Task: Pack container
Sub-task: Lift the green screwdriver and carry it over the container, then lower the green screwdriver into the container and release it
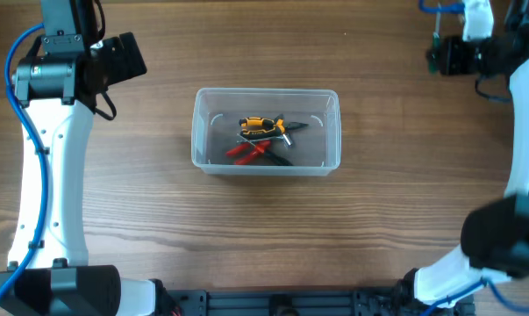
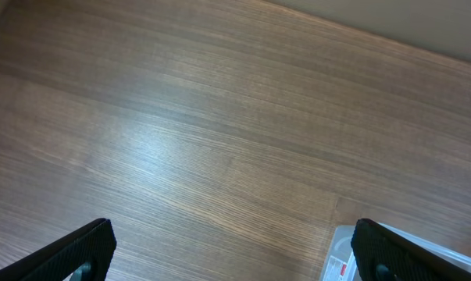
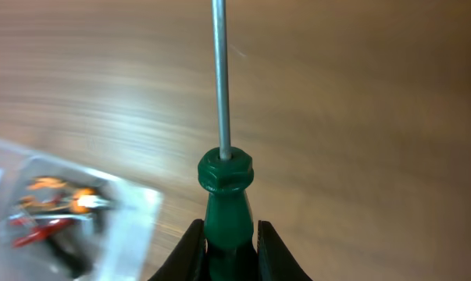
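Note:
The clear plastic container (image 1: 266,91) stands in the middle of the wooden table. Inside it lie an orange-and-black tool (image 1: 262,126) and red-handled pliers (image 1: 245,152). My right gripper (image 3: 227,234), at the table's far right (image 1: 441,55), is shut on the green handle of a screwdriver (image 3: 227,199); its steel shaft (image 3: 219,78) points away over bare wood. The container (image 3: 130,226) shows blurred at the lower left of the right wrist view. My left gripper (image 2: 235,251) stands open with nothing between its fingers, at the far left (image 1: 128,56). A container corner (image 2: 338,261) shows beside its right finger (image 2: 391,250).
Bare wood surrounds the container on all sides. The white arm links and blue cables run down both edges of the overhead view, with the arm bases along the front edge.

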Robot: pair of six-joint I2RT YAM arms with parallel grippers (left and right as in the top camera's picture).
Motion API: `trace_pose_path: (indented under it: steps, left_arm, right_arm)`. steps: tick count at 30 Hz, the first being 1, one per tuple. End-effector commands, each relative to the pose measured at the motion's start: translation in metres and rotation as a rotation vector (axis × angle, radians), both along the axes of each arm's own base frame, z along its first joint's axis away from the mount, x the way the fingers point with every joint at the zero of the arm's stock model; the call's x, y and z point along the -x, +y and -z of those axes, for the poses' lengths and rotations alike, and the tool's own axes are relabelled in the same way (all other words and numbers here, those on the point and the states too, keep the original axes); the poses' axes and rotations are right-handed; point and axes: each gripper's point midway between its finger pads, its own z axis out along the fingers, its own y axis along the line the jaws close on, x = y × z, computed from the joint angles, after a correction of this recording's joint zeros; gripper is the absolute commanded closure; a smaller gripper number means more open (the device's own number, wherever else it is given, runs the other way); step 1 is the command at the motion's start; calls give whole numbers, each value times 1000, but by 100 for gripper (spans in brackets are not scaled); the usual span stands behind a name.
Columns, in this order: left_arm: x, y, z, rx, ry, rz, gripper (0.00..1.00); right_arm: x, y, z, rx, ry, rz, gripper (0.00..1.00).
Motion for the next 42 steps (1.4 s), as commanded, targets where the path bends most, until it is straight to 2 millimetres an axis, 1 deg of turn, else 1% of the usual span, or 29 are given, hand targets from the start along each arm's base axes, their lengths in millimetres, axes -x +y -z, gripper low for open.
trace_pose_path:
  steps: [1,4,7,9,12,14,17,19,20,21,22,24,29,32,36,37,38,40,42]
  left_arm:
    - [1,1,-5,13,-18,-17,0]
    - [1,1,-5,13,-18,-17,0]
    - [1,1,-5,13,-18,-17,0]
    - [1,1,-5,13,-18,-17,0]
    - [1,1,-5,13,-18,-17,0]
    - [1,1,-5,13,-18,-17,0]
    - [1,1,-5,13,-18,-17,0]
    - [1,1,-5,13,-18,-17,0]
    - [1,1,-5,13,-18,-17,0]
    - [1,1,-5,13,-18,-17,0]
    - [1,1,-5,13,-18,-17,0]
    - [1,1,-5,13,-18,-17,0]
    - [1,1,-5,13,-18,-17,0]
    - [1,1,-5,13,-18,-17,0]
    - [1,1,-5,13,-18,-17,0]
    - [1,1,-5,13,-18,-17,0]
    - [1,1,-5,13,-18,-17,0]
    - [1,1,-5,13,-18,-17,0]
    - [1,1,-5,13,-18,-17,0]
  right_arm:
    - [15,66,-48,21,-154,-243,95]
    - [29,111,-61,51,-205,-386,91]
    - [42,152,-58,88,-209,-510,90]
    - [49,174,-48,122,-197,-578,92]
    - [58,202,-27,177,-161,-657,94]
    - [63,217,-8,215,-120,-696,94]
    - [68,230,20,253,-61,-753,94]
    - [71,236,42,262,-6,-777,94]
    - [73,239,57,263,31,-792,95]
    - [74,240,67,263,55,-798,95]
    - [76,241,82,263,99,-806,96]
    - [79,240,107,263,167,-815,96]
    - [89,236,161,265,330,-849,96]
    - [94,234,182,263,397,-855,96]
    - [98,232,203,262,453,-858,96]
    - [98,232,204,262,455,-858,93]
    - [99,232,206,261,459,-858,83]
    - [97,233,206,261,453,-857,73]
    - [96,233,206,261,451,-856,70]
